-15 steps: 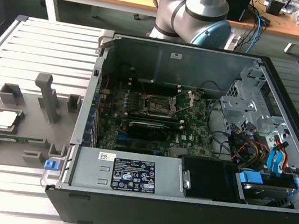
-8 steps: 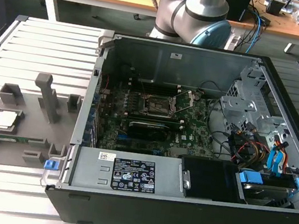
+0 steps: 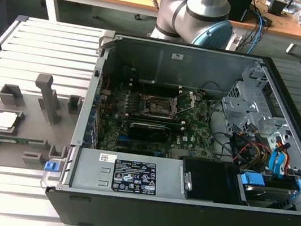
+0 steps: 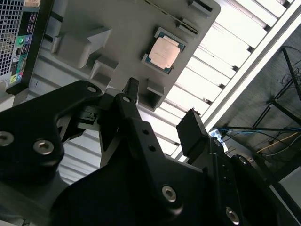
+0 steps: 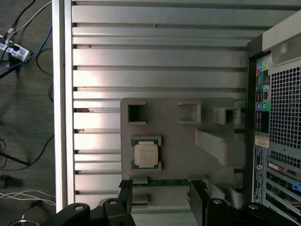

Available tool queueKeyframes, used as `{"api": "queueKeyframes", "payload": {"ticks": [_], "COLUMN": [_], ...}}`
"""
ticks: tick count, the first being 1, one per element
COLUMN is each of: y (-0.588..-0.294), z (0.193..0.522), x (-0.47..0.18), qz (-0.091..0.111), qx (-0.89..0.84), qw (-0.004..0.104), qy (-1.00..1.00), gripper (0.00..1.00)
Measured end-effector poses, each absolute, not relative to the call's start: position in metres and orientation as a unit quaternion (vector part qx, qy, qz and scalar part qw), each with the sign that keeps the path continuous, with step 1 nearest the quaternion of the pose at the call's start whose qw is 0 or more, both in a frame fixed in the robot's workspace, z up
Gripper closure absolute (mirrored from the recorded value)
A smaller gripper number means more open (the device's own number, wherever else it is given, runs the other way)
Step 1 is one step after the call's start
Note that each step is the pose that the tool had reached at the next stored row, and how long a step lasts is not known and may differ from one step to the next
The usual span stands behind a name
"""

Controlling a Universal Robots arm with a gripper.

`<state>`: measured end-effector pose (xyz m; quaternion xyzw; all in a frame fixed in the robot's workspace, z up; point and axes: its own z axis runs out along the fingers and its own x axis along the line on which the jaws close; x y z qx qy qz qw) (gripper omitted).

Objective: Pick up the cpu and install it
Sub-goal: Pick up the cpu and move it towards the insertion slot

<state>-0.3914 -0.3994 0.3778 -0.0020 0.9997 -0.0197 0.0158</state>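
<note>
Hovering over the grey holder plate, the gripper has its two black fingers spread wide with nothing between them, so by my read this is the approach to the pick and the grasp is not yet made. The cpu lies flat in its nest on that plate, silver top up, with low grey brackets hugging its corners; in the exterior view the cpu sits toward that view's left, well apart from the open computer case. In the second wrist view the chip shows beyond the open fingertips, clearly untouched. A clean pick here calls for centring the fingers over two opposite edges of the chip and coming down square, because the thin rim offers little to grip and the brackets leave narrow room. Watch the tall ramp block standing between the nest and the case: it crowds that side, while the side toward the slatted table looks freer. The socket waits on the board deep inside the case, walled in all around, so I judge the way in is from above.
</note>
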Motion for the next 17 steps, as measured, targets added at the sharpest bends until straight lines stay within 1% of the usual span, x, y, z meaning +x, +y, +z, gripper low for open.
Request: {"api": "queueKeyframes", "payload": {"ticks": [17], "y": [-0.399], "z": [0.361], "x": [-0.391], "qz": [-0.02], "qx": [-0.002], "qw": [0.016], "qy": [1.0], "gripper": [0.4]}}
